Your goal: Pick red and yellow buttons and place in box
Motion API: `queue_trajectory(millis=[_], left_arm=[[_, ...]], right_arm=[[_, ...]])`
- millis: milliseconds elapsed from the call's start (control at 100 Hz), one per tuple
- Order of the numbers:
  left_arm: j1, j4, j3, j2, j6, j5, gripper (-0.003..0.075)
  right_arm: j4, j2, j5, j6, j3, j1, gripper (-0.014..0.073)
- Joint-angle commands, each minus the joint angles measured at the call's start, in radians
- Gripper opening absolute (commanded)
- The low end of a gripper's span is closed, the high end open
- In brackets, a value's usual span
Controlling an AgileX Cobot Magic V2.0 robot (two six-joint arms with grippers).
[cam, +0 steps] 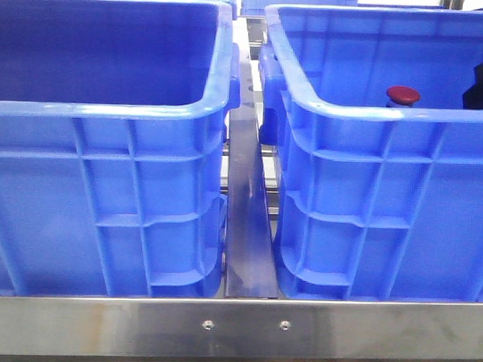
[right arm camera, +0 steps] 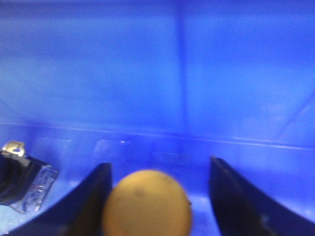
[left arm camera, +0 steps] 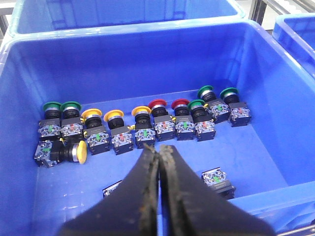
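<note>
Buttons (left arm camera: 147, 125) in left crate (left arm camera: 275, 142), red button (cam: 403, 95) in right crate (cam: 347, 113)

This looks like a workshop or a factory sorting spot. Two big blue crates (cam: 106, 184) (cam: 384, 202) stand side by side on a shiny metal frame (cam: 236, 328) with two screws in it. More blue crates (left arm camera: 123, 14) sit behind them. One crate holds many machine push buttons (left arm camera: 142, 125) in a row, with red, yellow and green caps. These are parts for machines, not things from a home.
</note>
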State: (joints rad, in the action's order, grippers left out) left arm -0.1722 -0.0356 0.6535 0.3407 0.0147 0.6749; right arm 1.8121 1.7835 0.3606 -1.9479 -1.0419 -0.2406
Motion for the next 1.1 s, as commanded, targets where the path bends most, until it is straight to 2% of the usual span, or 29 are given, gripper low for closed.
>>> queue_trajectory(millis=[0, 440, 820, 940, 1090], left_arm=[[0.002, -0.006, 0.026, 0.008, 0.006, -0.08, -0.0019], [0.002, -0.006, 0.026, 0.008, 0.006, -0.08, -0.0019], [0.002, -0.006, 0.026, 0.008, 0.006, -0.08, -0.0019], [0.002, -0.006, 0.026, 0.008, 0.006, -0.08, -0.0019], [0.002, -0.006, 0.026, 0.008, 0.006, -0.08, -0.0019]], right_arm=[[0.107, -0.061, 0.013, -0.013, -0.024, -0.006, 0.0476], [0.107, -0.269, -0.003, -0.013, 0.041, -0.006, 0.0476], [0.107, -0.625, -0.012, 0.057, 0.2, -0.003, 0.0475], [0.107, -0.74, -0.08, 0.073, 0.253, 0.028, 0.0475], [0.107, -0.869, -0.225, 0.073, 0.289, 0.124, 0.0454]])
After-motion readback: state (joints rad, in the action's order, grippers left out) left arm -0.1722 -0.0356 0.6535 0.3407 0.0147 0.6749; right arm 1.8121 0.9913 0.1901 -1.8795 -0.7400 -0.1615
